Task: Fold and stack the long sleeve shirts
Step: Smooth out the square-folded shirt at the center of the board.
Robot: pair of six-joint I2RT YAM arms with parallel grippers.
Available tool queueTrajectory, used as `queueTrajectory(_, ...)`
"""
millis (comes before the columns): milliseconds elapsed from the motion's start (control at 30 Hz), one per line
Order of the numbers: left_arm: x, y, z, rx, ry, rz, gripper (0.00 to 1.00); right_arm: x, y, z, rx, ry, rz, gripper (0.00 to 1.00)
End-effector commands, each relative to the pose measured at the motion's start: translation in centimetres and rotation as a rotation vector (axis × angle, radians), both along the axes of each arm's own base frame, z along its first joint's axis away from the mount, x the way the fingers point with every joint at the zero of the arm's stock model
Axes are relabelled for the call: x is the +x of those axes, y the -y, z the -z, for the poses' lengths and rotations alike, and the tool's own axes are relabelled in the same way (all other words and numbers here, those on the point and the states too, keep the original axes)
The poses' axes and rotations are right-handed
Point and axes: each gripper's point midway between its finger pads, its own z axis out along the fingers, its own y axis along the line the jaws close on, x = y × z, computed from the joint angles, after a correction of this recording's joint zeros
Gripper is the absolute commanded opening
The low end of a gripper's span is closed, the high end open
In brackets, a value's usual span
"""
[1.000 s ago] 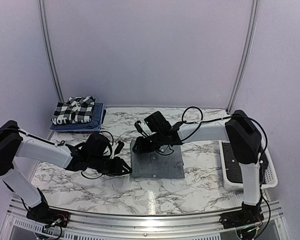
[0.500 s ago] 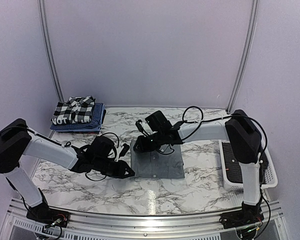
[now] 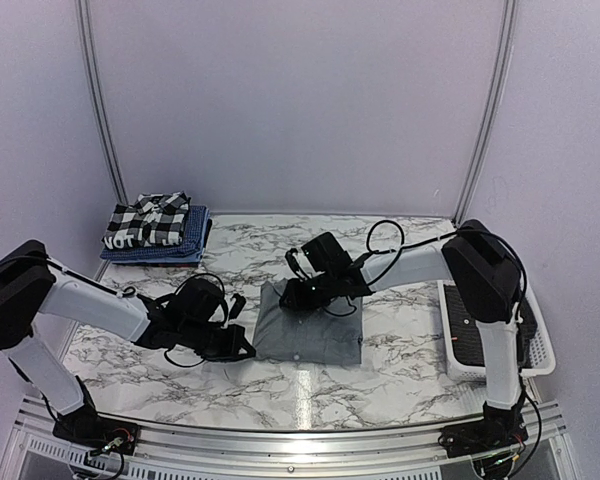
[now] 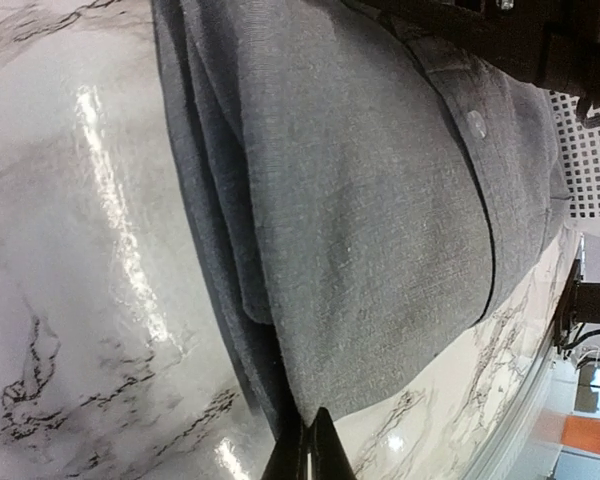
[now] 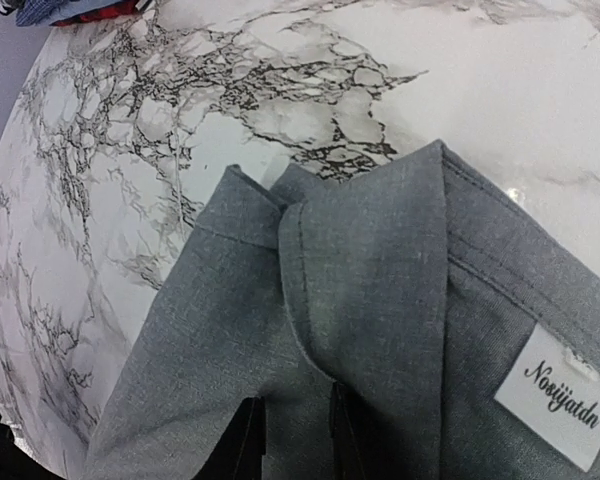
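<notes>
The grey shirt [image 3: 308, 325] is lying folded in the middle of the counter [image 3: 400, 385], a little askew, with its collar end pointing away from us. The left wrist view is cutting it off at the top and showing its near layers stacked unevenly. The right wrist view is giving us only the collar end, with a white label [image 5: 558, 395] whose script we are struggling to read.

The right end effector [image 3: 302, 296] is sitting on the shirt's far left corner. Its fingers [image 5: 248, 445], cut off by the frame's lower edge, are standing slightly apart over the grey cloth. The left end effector [image 3: 246, 348] is sitting at the near left corner, its fingertips [image 4: 320, 465] pressed together right at the hem. We cannot tell whether any cloth is caught between them.

Well apart, at the far left corner, the checked shirt [image 3: 148, 220] is lying on the blue shirt [image 3: 165, 250]. The basket [image 3: 540, 350] is standing at the right edge, partly behind the right arm, and we cannot make out its dark inside.

Half a second ago the grey shirt was lying squarer and further right. It is now sitting shifted leftward and nearer to us. The left end effector, then parted beside the shirt's edge, is now closed.
</notes>
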Motion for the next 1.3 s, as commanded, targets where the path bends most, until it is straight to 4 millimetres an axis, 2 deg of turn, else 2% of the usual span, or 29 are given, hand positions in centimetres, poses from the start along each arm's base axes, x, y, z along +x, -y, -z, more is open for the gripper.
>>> queueTrajectory(0, -1.1, -2.2, 1.5, 0.106, -0.056, -0.031, 0.0, 0.8, -0.1, 0.9, 0.001, 0.014, 0.02, 0.24)
queueTrajectory(133, -0.4, -1.5, 0.4, 0.113, -0.043, -0.024, 0.01, 0.7, -0.9, -1.8, 0.022, 0.052, 0.0, 0.26)
queueTrajectory(200, 0.4, -1.2, -1.0, 0.111, -0.006, -0.031, 0.15, 0.6, -1.2, -3.9, 0.038, 0.079, -0.009, 0.27)
queueTrajectory(300, 1.5, -1.7, -3.3, 0.142, 0.056, -0.047, 0.26, 0.2, -0.9, -7.0, 0.065, 0.118, -0.007, 0.29)
queueTrajectory(367, 2.3, -1.6, -5.0, 0.145, 0.1, -0.055, 0.27, -0.3, -0.2, -8.2, 0.078, 0.125, -0.001, 0.31)
queueTrajectory(433, 3.0, -1.3, -6.3, 0.138, 0.13, -0.056, 0.28, -1.2, 0.2, -8.6, 0.096, 0.113, -0.006, 0.32)
queueTrajectory(533, 4.3, -0.5, -6.7, 0.134, 0.141, -0.05, 0.22, -2.6, 1.0, -8.0, 0.117, 0.077, -0.008, 0.32)
queueTrajectory(600, 5.5, -0.1, -6.2, 0.146, 0.139, -0.058, 0.17, -3.5, 1.9, -6.6, 0.114, 0.042, 0.003, 0.32)
queueTrajectory(667, 6.6, 0.5, -5.7, 0.148, 0.134, -0.061, 0.14, -4.7, 3.2, -5.0, 0.097, 0.003, 0.016, 0.31)
queueTrajectory(767, 8.6, 1.5, -5.0, 0.125, 0.139, -0.061, 0.11, -6.6, 5.6, -3.6, 0.112, -0.028, 0.056, 0.31)
queueTrajectory(967, 10.1, 2.1, -0.7, 0.153, 0.065, -0.05, 0.06, -9.9, 10.5, -0.1, 0.084, -0.101, 0.132, 0.31)
queueTrajectory(1067, 10.4, 1.8, -0.2, 0.157, 0.055, -0.06, 0.05, -10.3, 11.4, -0.3, 0.081, -0.095, 0.139, 0.31)
queueTrajectory(1267, 11.0, 1.4, -1.6, 0.139, 0.081, -0.072, 0.06, -10.3, 12.4, -2.4, 0.087, -0.059, 0.137, 0.31)
